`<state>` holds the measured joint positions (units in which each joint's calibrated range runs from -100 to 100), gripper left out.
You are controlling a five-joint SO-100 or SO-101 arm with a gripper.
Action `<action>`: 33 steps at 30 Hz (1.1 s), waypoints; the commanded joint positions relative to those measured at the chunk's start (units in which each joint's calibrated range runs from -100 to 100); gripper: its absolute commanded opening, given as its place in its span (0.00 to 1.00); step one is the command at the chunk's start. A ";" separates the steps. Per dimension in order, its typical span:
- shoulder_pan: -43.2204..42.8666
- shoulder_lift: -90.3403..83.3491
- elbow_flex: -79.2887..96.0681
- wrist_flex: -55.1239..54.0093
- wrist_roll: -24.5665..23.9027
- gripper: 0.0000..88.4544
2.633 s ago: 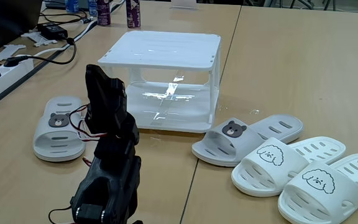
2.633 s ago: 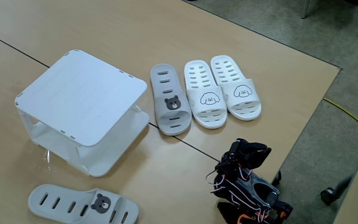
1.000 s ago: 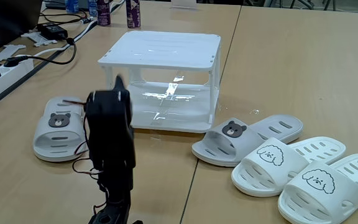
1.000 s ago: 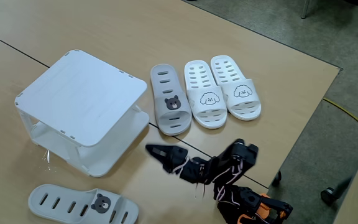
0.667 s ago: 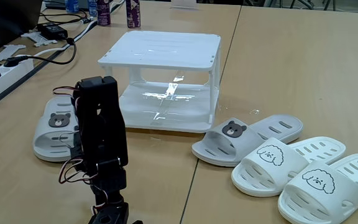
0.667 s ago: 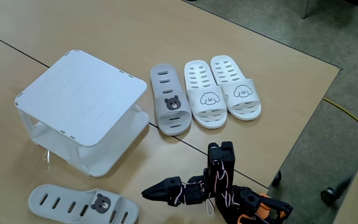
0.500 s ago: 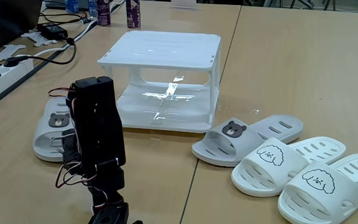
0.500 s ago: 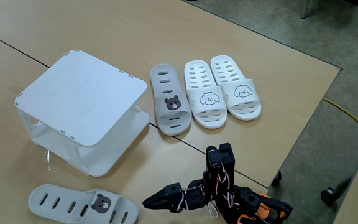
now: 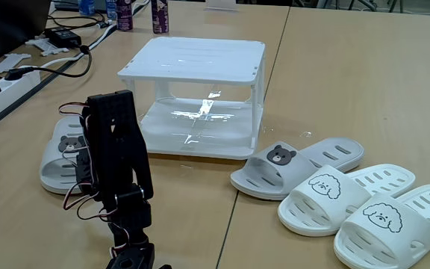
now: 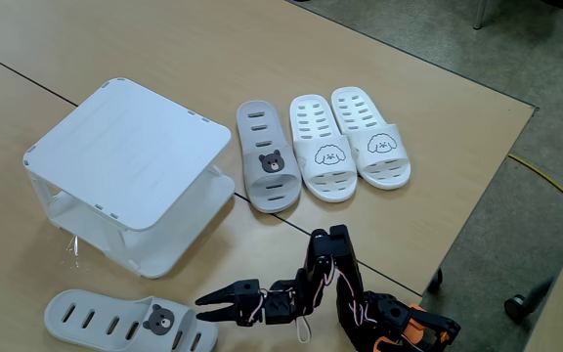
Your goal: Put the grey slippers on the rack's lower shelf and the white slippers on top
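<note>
2 grey slippers (image 10: 270, 168) (image 10: 125, 320) are lying on the table, 1 at 12 o'clock and 1 at 8 o'clock. 2 white slippers (image 10: 322, 149) (image 10: 370, 137) are sitting together at 1 o'clock. 1 rack (image 10: 125, 156) is standing at 10 o'clock.

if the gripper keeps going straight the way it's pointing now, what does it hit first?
Most likely the lone grey slipper lying apart from the rack: the gripper points at its bear-face strap end. How high it hangs above the slipper is unclear.
</note>
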<state>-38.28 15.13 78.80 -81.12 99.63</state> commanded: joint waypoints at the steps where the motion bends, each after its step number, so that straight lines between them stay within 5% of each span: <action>1: 0.53 3.25 -5.05 0.18 0.37 0.17; 17: -0.21 18.56 -25.71 0.27 0.37 0.27; 26: -0.87 20.41 -47.45 18.99 0.37 0.27; 33: -0.62 31.02 -61.16 20.29 0.37 0.25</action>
<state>-38.95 44.33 26.50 -61.29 99.63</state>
